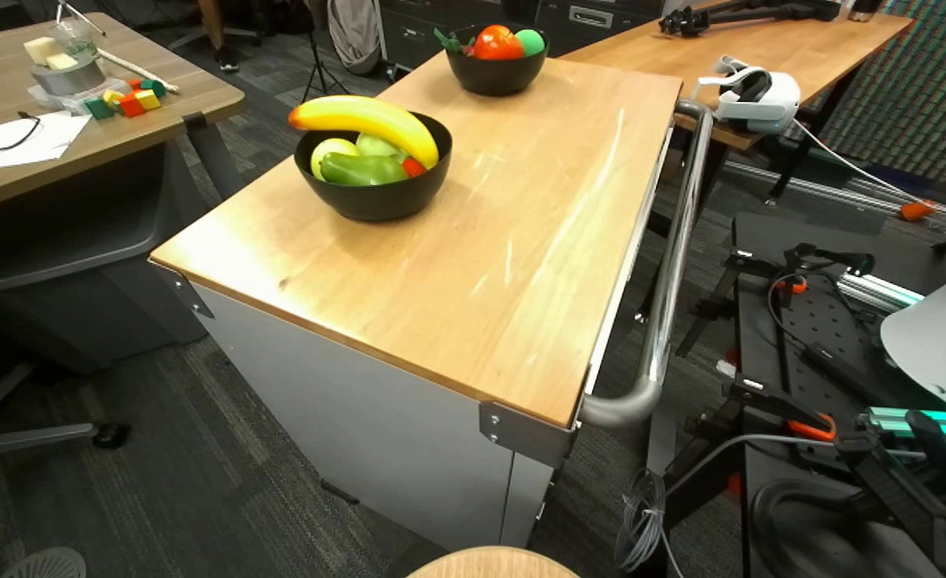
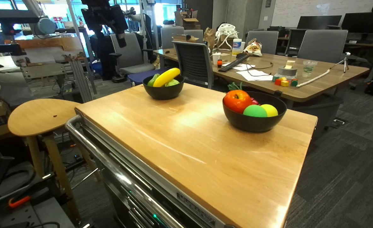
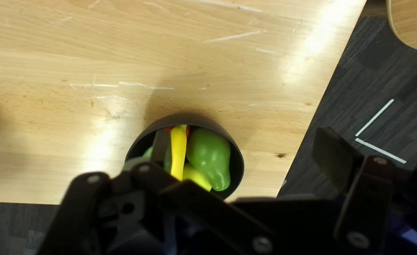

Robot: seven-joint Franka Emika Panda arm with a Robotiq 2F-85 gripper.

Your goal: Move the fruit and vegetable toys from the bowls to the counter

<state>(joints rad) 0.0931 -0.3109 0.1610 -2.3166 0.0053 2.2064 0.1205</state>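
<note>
A black bowl [image 1: 381, 199] holds a yellow banana [image 1: 373, 118] lying across its top, a green pepper [image 1: 364, 169], other green and yellow pieces and a bit of red. In the wrist view, the same bowl [image 3: 239, 166], banana [image 3: 178, 152] and pepper [image 3: 210, 152] show below my gripper [image 3: 247, 150]. The gripper is open and empty; its left finger partly covers the bowl. In an exterior view the gripper [image 2: 112, 34] hangs high above. Another black bowl [image 2: 253, 123] holds a red-orange apple [image 2: 237, 100], a green ball [image 2: 255, 110], a yellow ball [image 2: 270, 110] and green leaves.
The wooden counter [image 1: 449, 305] has a metal handle bar [image 1: 682, 265] along one side. A round stool [image 2: 44, 115] stands beside it. A table [image 2: 325, 76] with blocks, tape and papers is close behind. A white headset [image 1: 758, 96] sits on a neighbouring desk.
</note>
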